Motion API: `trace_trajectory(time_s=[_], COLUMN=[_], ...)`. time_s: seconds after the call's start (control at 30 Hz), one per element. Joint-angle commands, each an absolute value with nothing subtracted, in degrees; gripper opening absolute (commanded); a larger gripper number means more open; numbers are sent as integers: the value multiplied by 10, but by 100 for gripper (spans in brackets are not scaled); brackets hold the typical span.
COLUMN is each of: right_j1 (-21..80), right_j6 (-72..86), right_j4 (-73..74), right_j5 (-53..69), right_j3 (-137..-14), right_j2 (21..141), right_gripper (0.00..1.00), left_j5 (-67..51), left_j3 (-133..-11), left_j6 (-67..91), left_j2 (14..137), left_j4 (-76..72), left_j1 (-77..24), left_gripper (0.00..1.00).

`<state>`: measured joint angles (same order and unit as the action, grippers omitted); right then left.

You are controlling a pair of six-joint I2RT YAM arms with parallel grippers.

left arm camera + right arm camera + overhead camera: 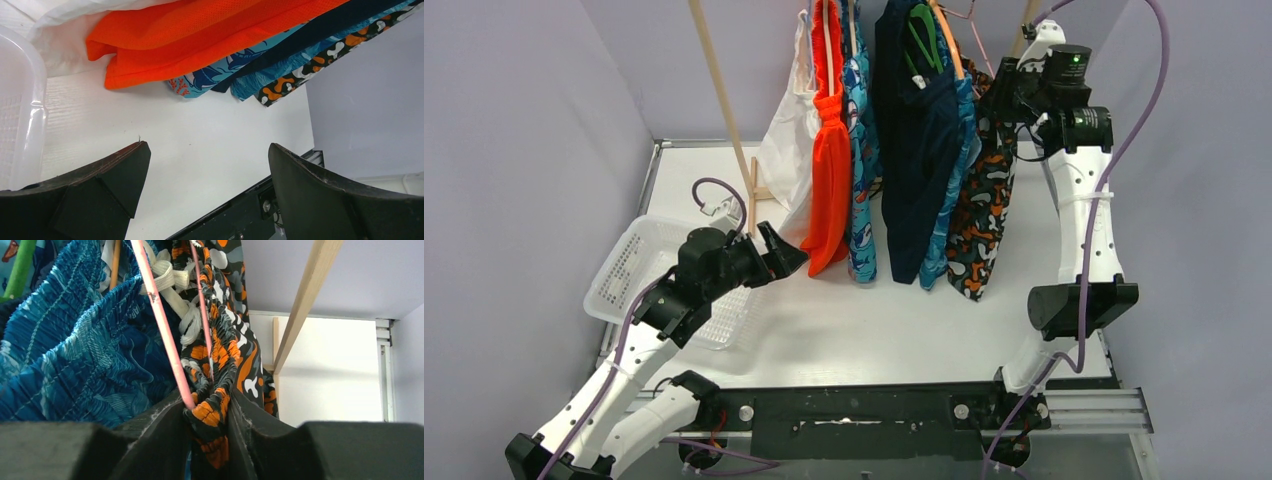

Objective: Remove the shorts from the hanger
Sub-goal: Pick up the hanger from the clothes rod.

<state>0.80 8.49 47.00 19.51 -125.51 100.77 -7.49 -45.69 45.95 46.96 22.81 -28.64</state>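
Nearest, on the left, the left pincer [209, 147] hangs low over the table [904, 320]. Its two fingers are spread wide and there is nothing in them. Just beside it, to the left, sits a white basket [624, 270], and no shorts can be seen in it.

Farther back, six pairs hang in a row. From left to right they are the white shorts, the orange shorts [829, 190], the shark shorts [861, 200], the dark blue shorts [914, 150], the blue patterned shorts [944, 240] and the camo shorts [984, 230].

High up at the far right, the right pincer [210, 415] pinches the bunched top edge of the camo shorts, right next to the pink hanger [165, 335].

So the job looks only just begun. One pair is grabbed, none is off, and all six are left to take down.
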Motion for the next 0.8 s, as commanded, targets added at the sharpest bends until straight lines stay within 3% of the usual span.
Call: trace_trajectory(time_s=[0.0,0.33,0.77], right_j1=[31,70,81], right_j6=[82,72,49], right_j4=[437,329,298], right_j5=[117,10,-15], right_j3=[-1295,-1232,-1203], right_j2=[988,937,884], right_gripper=[24,1,0], left_j5=[-91,-97,-76], left_j3=[-479,-466,-468], left_j6=[461,474,482], left_j2=[469,463,450], left_j4=[221,213,220], left_j1=[-282,-282,-282], left_gripper=[90,90,89])
